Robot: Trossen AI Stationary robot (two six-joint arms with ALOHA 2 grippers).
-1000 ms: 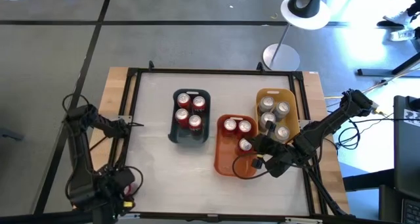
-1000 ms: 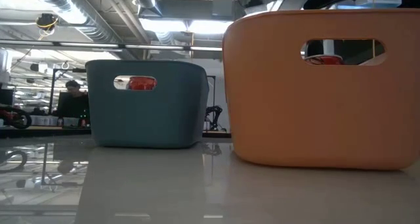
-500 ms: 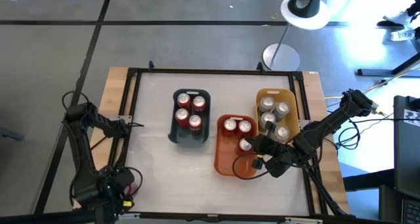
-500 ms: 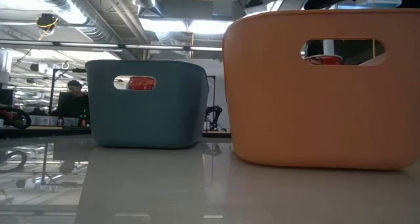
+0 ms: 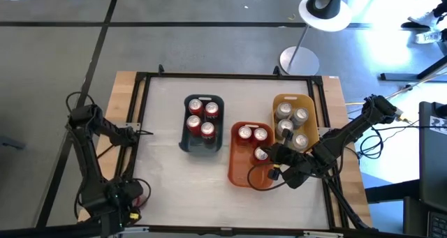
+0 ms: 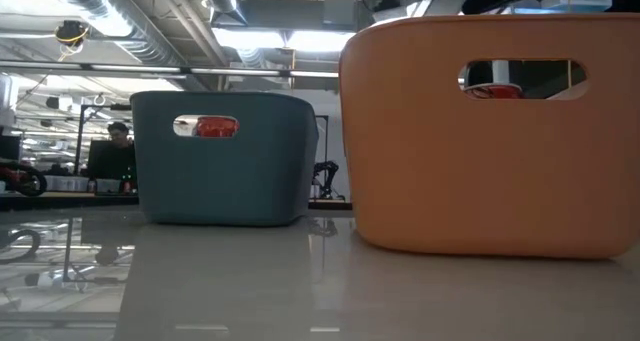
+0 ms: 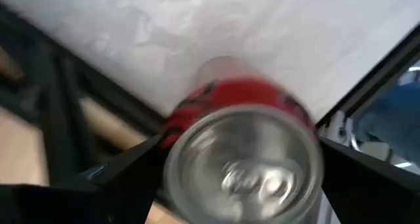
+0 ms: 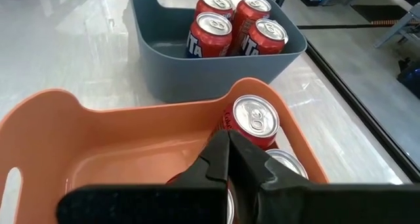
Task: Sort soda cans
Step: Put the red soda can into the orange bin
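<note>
Now | L gripper (image 7: 239, 178) grips red can (image 7: 239, 138) | R gripper (image 8: 228, 159) shut, orange bin (image 8: 118, 129)

three plastic bins on the pale table (image 5: 167, 168): a dark blue-grey bin (image 5: 202, 144) about in the middle, an orange bin (image 5: 244, 169) to its right, a yellow bin (image 5: 293, 100) just beside that at the right edge, plus a white lamp base (image 5: 299, 59) on the floor beyond.
</note>
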